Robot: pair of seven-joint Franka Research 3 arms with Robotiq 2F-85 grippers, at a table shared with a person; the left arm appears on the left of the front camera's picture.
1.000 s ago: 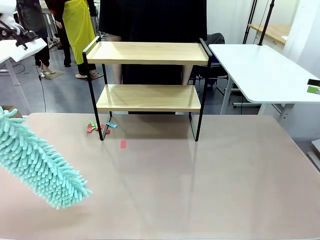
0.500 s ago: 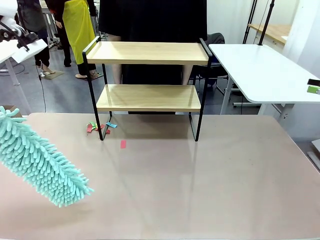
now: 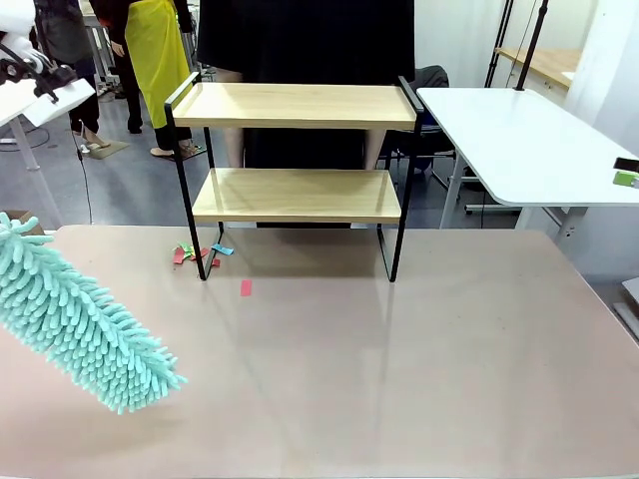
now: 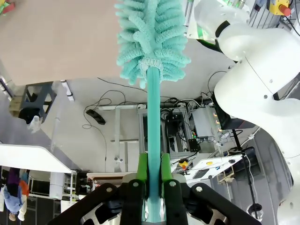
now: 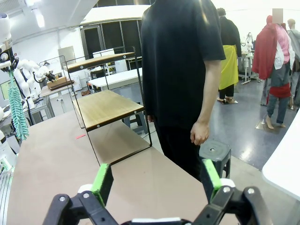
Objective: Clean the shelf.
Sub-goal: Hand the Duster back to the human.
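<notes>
The shelf point(image 3: 296, 150), two light wooden boards in a thin black frame, stands at the far middle of the tan table point(image 3: 419, 349); both boards look bare. It also appears in the right wrist view, where the shelf point(image 5: 110, 107) stands ahead on the left. A fluffy teal duster point(image 3: 80, 324) slants over the table's left edge, away from the shelf. In the left wrist view my left gripper point(image 4: 153, 171) is shut on the duster's teal handle point(image 4: 153, 112). My right gripper point(image 5: 157, 183) is open and holds nothing.
Small coloured paper scraps point(image 3: 186, 252) lie by the shelf's left front leg, and a red scrap point(image 3: 246, 287) lies nearer me. A person in black point(image 5: 183, 70) stands behind the shelf. A white table point(image 3: 519, 140) stands at the right.
The duster has shifted only very slightly at the left edge. Nothing else has moved.
</notes>
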